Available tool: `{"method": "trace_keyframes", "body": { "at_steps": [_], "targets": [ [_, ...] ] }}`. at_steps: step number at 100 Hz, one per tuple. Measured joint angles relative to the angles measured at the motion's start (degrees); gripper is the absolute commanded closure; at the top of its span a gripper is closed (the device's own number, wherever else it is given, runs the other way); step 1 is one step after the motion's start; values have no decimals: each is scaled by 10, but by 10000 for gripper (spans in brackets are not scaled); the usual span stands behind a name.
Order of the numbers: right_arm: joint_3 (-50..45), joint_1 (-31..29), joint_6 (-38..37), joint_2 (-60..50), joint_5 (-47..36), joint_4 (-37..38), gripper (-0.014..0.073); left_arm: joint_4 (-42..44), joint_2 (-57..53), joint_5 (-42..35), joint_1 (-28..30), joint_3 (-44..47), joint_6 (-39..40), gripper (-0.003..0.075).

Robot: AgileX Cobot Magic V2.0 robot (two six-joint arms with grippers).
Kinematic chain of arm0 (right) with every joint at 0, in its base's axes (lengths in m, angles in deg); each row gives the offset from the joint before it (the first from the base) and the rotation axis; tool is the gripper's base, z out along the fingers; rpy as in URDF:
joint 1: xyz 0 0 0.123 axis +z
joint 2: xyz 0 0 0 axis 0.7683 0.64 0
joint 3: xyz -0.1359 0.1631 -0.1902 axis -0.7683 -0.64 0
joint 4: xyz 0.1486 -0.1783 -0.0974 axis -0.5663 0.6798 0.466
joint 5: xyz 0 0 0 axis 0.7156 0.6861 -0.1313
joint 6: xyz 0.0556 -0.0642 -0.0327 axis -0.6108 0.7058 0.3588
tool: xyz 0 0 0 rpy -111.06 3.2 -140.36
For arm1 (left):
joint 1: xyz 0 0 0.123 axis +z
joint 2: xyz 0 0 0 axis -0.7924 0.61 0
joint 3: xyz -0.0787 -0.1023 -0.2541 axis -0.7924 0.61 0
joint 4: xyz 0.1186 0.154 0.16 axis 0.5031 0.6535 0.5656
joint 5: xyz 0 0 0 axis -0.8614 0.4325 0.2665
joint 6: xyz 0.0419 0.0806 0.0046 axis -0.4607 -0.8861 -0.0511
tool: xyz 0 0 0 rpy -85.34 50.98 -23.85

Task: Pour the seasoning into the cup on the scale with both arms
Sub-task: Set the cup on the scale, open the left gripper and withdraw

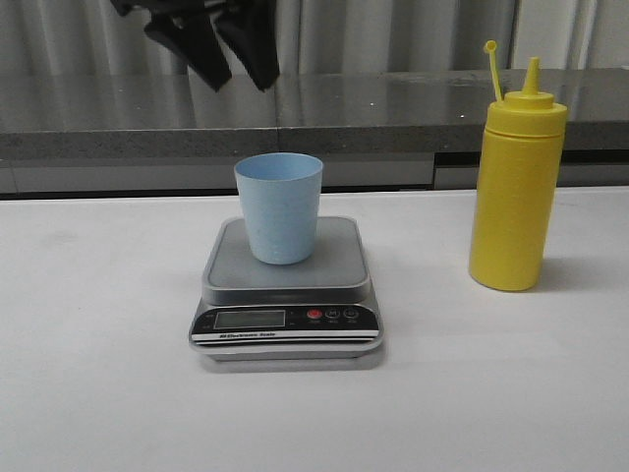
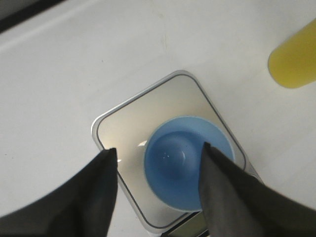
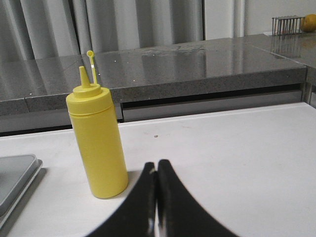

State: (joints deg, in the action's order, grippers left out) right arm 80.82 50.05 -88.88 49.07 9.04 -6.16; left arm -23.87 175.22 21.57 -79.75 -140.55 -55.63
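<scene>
A pale blue cup [image 1: 280, 205] stands upright on the silver-grey scale [image 1: 285, 287] in the middle of the white table. The yellow seasoning bottle [image 1: 516, 187] stands to its right, cap off and hanging by its tether. My left gripper [image 1: 224, 54] hangs open high above the cup, empty. In the left wrist view the open gripper [image 2: 158, 153] looks straight down on the cup [image 2: 185, 160] and scale [image 2: 126, 133]. My right gripper [image 3: 156, 167] is shut and empty, high over the table, close to the bottle [image 3: 98, 143]. It does not show in the front view.
A dark grey stone counter [image 1: 324, 113] runs along the back behind the table, with curtains above. The table's far edge meets it. A wire rack with an orange [image 3: 302, 22] sits on the counter far right.
</scene>
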Motion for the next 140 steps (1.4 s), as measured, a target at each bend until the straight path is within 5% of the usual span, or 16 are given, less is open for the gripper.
{"method": "trace_keyframes", "body": {
  "at_steps": [24,81,140],
  "targets": [
    [0,0,0,0,0,0,662,-1,-139,-77,32,140,23,741],
    [0,0,0,0,0,0,662,6,-483,-124,177,416,26,741],
    [0,0,0,0,0,0,662,16,-850,-144,229,650,27,741]
  ]
}}
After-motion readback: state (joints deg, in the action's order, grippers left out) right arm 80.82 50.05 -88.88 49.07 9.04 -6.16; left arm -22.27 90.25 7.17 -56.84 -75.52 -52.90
